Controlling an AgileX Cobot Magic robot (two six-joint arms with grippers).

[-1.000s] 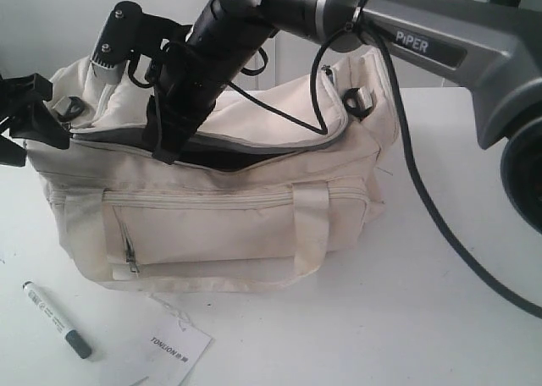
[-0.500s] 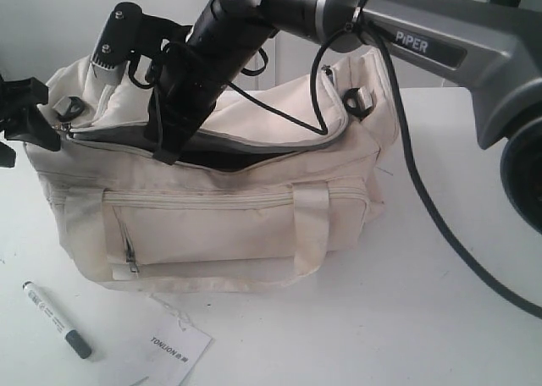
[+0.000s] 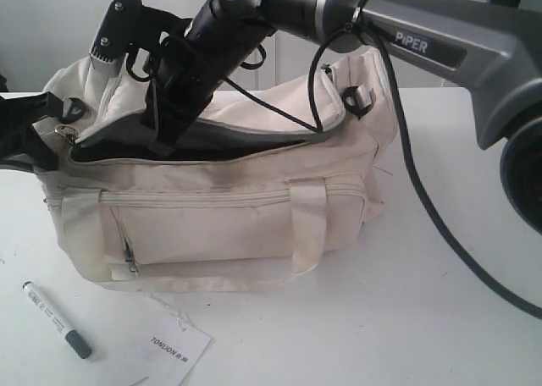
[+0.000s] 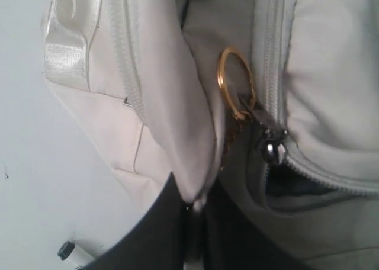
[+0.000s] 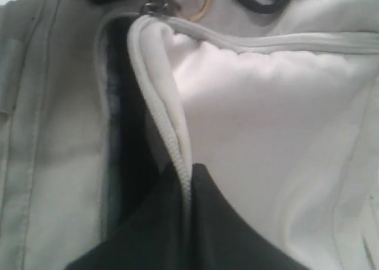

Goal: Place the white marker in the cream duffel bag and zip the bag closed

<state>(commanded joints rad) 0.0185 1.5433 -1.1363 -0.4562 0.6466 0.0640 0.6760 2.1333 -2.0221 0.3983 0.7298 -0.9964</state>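
The cream duffel bag (image 3: 222, 227) stands mid-table with its top flap (image 3: 271, 107) raised and the dark lining showing. My right gripper (image 3: 165, 139) is shut on the flap's zip edge (image 5: 177, 145) near the bag's left end, holding it up. At the bag's left end my left gripper (image 3: 44, 137) is shut on a fold of bag fabric (image 4: 189, 163), beside a gold ring (image 4: 235, 83) and the zip pull (image 4: 270, 144). The white marker (image 3: 56, 319) lies on the table in front of the bag, dark cap to the right; its end (image 4: 68, 251) also shows.
A white paper "TONLION" tag (image 3: 174, 352) lies on the table just right of the marker. The right arm (image 3: 440, 39) and its black cable (image 3: 423, 208) cross above and beside the bag's right end. Black strap rings (image 3: 356, 102) sit on the bag's ends.
The right gripper has lifted the flap edge up and slightly left, widening the opening at the left end. The left gripper has shifted down and right, holding the bag's end.
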